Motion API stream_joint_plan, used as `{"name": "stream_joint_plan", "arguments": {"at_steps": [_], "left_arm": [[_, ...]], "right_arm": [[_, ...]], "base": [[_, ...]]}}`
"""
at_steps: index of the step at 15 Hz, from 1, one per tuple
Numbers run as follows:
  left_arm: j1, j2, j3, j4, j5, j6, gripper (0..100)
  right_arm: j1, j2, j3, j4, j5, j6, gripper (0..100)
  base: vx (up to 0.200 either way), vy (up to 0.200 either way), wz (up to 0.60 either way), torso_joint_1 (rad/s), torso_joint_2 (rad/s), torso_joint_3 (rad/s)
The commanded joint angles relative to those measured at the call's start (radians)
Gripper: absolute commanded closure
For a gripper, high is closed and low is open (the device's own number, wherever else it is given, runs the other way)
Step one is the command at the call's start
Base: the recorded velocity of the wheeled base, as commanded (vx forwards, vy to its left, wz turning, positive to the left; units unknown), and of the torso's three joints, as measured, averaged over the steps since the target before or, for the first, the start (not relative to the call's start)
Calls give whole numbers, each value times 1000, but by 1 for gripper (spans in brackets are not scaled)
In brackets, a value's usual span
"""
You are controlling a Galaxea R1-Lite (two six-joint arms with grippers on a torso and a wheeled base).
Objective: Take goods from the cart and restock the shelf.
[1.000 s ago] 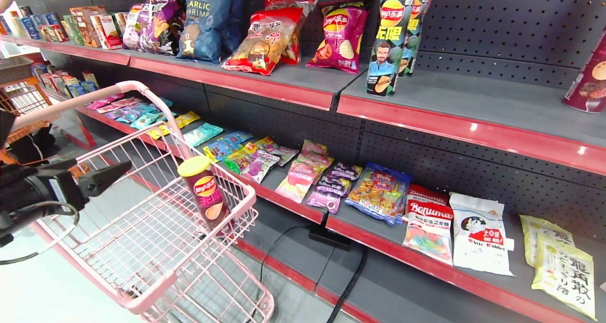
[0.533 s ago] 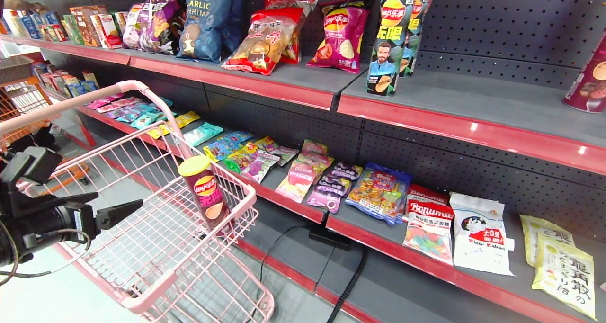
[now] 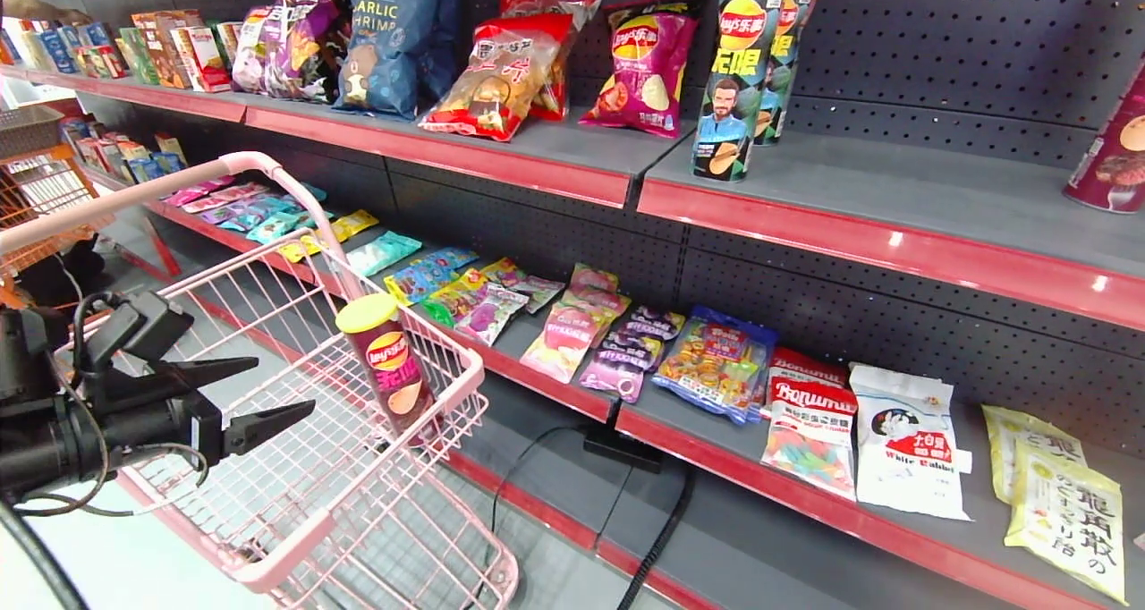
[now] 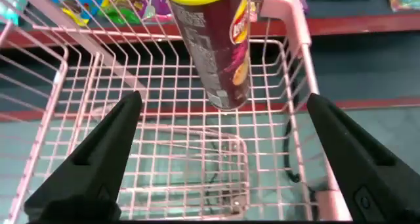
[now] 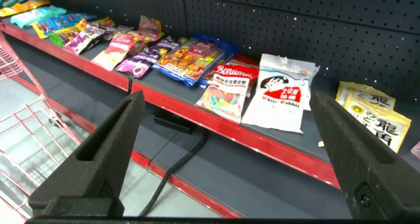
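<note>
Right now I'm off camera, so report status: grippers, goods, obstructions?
Left gripper open, at pink cart, facing chips can. Right gripper open, empty. Can standing in cart, untouched. Nothing between.

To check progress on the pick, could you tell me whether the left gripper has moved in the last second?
Yes. The left gripper has come lower and closer to the chip can standing in the pink cart.

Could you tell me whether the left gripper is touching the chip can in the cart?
Apart. Head view shows a clear gap between the open left gripper and the chip can.
</note>
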Motion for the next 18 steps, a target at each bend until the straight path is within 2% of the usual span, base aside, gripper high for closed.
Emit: {"name": "stream_joint_plan", "arguments": {"at_steps": [1,5,9,13,18], "left_arm": [[2,117,-78,-14,-18,32,0],[-1,192,-192,-13,-21,29,0],[-40,244,-201,-39,-21,33,0],[-70,329,-219,-160,-17,24,0],[-135,398,-285,-180,-4,10,0]], "right_arm": [[0,0,0,0,0,0,0],[0,0,0,0,0,0,0],[0,0,0,0,0,-2,0],[0,0,0,0,0,-2,0],[0,0,0,0,0,-2,0]], "base": [[0,0,0,0,0,0],[0,0,0,0,0,0],[0,0,0,0,0,0],[0,0,0,0,0,0],[0,0,0,0,0,0]]}}
